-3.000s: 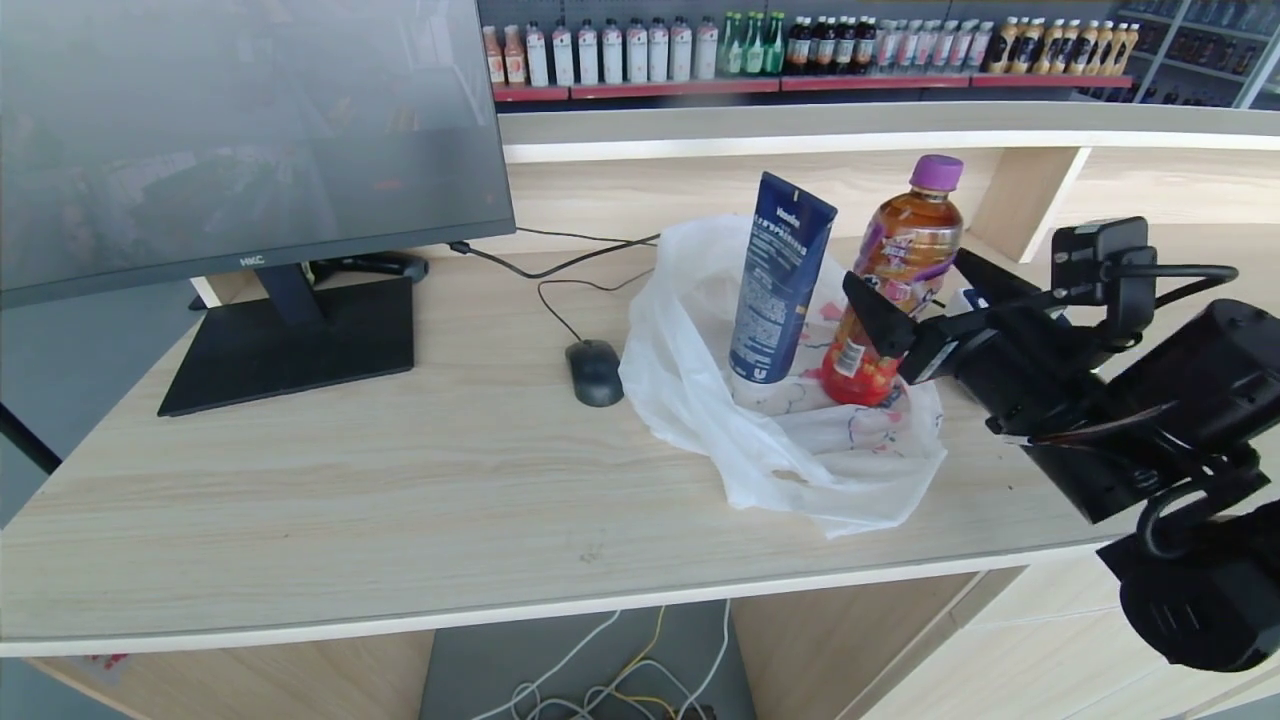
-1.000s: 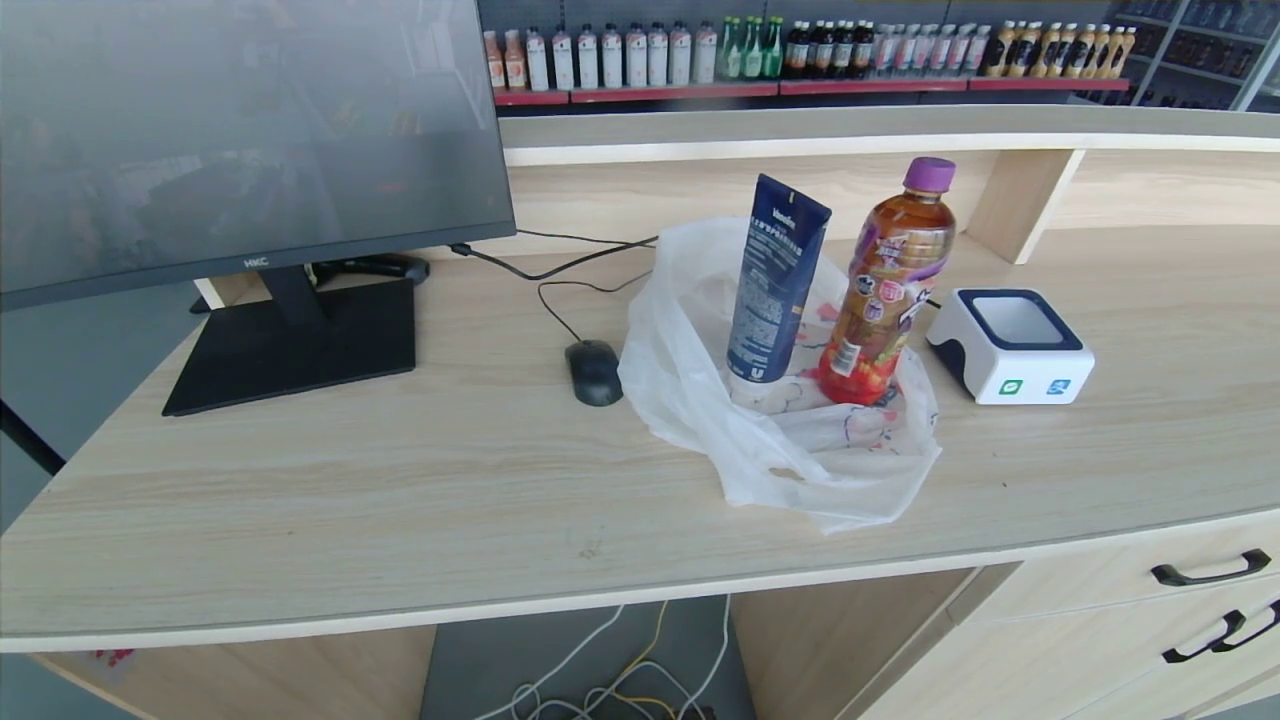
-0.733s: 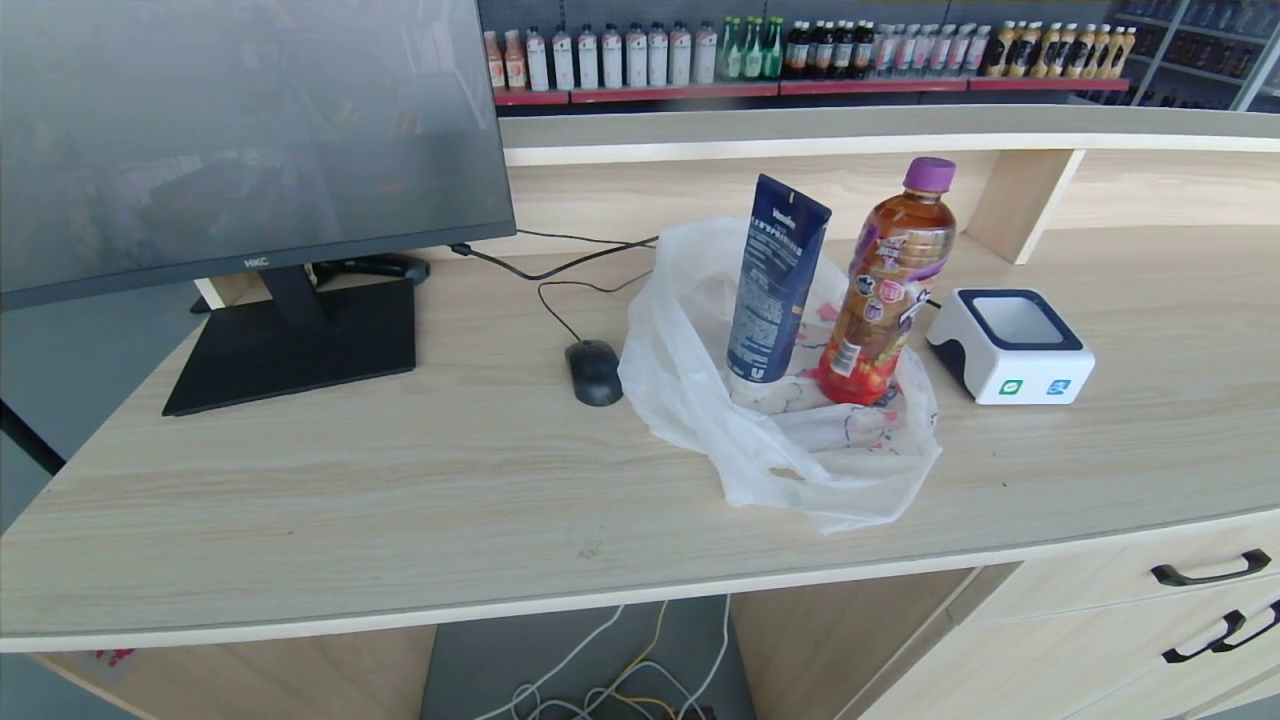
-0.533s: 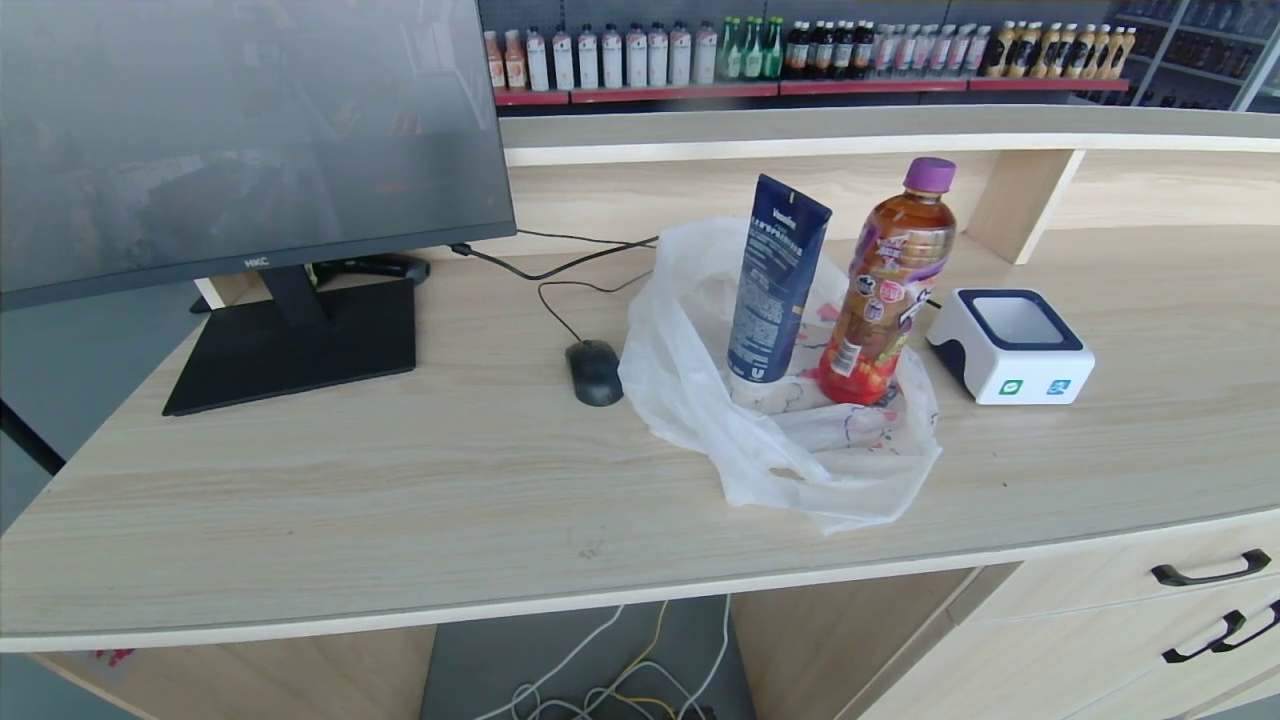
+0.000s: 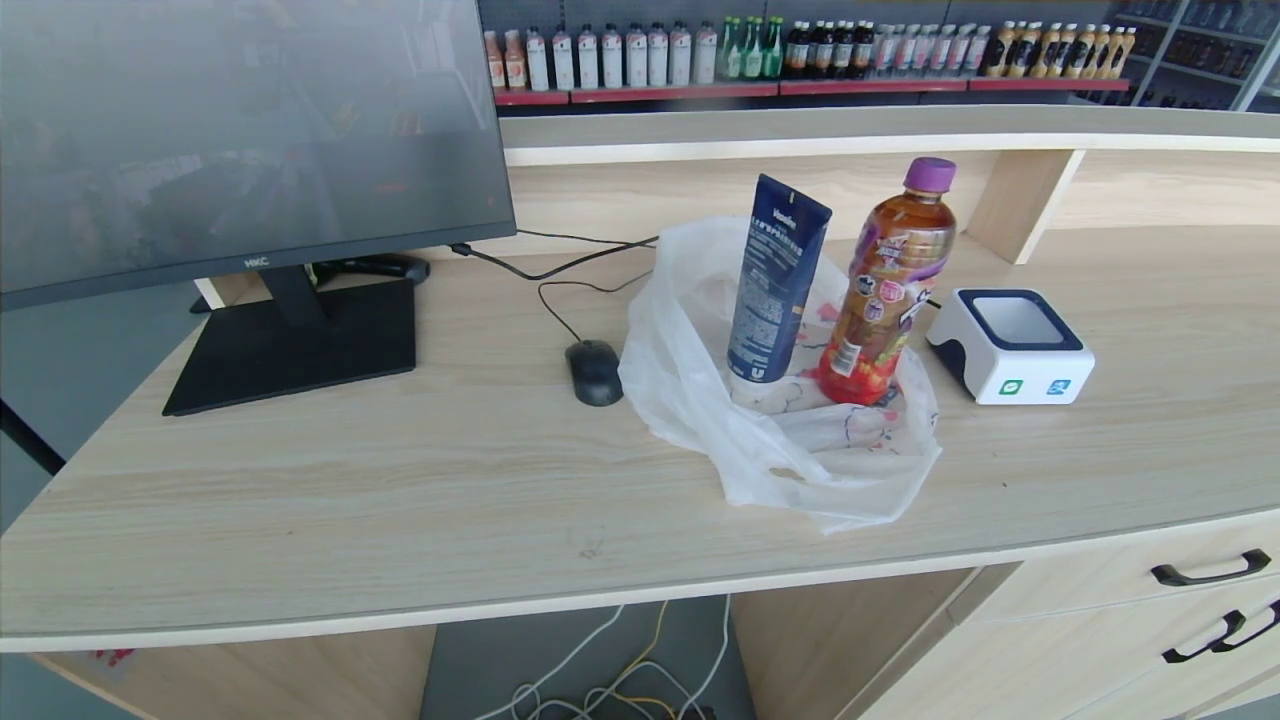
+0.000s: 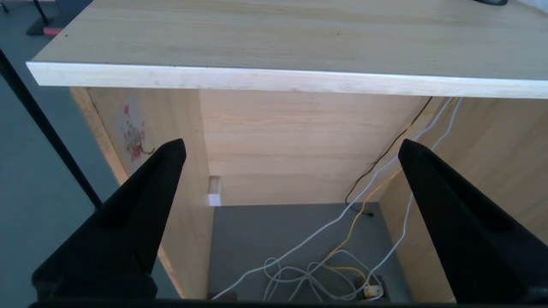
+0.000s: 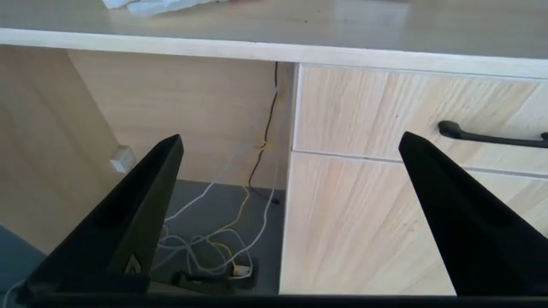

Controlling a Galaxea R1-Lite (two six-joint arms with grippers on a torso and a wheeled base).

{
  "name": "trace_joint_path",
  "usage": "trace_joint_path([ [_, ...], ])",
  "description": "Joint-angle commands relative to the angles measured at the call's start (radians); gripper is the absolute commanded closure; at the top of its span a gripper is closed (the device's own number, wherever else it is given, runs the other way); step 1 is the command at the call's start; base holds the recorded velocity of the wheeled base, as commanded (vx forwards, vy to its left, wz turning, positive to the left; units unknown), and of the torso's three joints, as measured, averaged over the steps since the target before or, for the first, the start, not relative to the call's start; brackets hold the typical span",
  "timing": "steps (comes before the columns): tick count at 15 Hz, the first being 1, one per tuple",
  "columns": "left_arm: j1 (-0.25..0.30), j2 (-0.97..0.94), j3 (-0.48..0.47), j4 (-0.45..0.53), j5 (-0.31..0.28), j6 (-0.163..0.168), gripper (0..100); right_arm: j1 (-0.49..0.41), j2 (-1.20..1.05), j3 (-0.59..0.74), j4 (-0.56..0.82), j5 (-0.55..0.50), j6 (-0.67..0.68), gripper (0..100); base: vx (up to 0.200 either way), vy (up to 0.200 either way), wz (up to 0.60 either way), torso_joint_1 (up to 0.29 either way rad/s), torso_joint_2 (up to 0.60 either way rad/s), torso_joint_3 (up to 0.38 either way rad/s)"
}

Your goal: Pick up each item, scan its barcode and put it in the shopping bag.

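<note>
Left end effector (image 6: 291, 145), right end effector (image 7: 291, 139) wide open, empty | desk (image 5: 400, 480) edge above them | tube (image 5: 778, 280), bottle (image 5: 885, 290) standing in bag (image 5: 800, 450) | we judge bagging finished; lift clear of edge.

Dark blue tube (image 5: 778, 280), amber purple-capped bottle (image 5: 886, 290), translucent white bag (image 5: 800, 470), white-and-navy scanner (image 5: 1012, 350), pale woodgrain counter (image 5: 400, 490)

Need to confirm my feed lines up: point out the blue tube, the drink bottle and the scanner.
blue tube (image 5: 778, 285), head view, mid-body.
drink bottle (image 5: 885, 290), head view, on its label.
scanner (image 5: 1017, 320), head view, top window.
</note>
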Motion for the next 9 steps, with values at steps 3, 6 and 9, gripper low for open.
trace_joint_path([
  [3,0.002,0.000,0.000,0.000,0.000,-0.001,0,0.000,0.002,0.000,0.000,0.000,-0.005,0,0.000,-0.200,0.00,0.004,0.00,0.004],
  [6,0.000,0.000,0.000,0.000,0.000,0.000,0,0.000,0.002,0.001,0.000,0.000,-0.011,0,0.000,-0.200,0.00,0.002,0.00,0.001],
  [9,0.002,0.000,0.000,0.000,0.000,-0.004,0,0.000,0.002,0.000,0.000,0.000,-0.007,0,0.000,-0.200,0.00,-0.004,0.00,0.001],
])
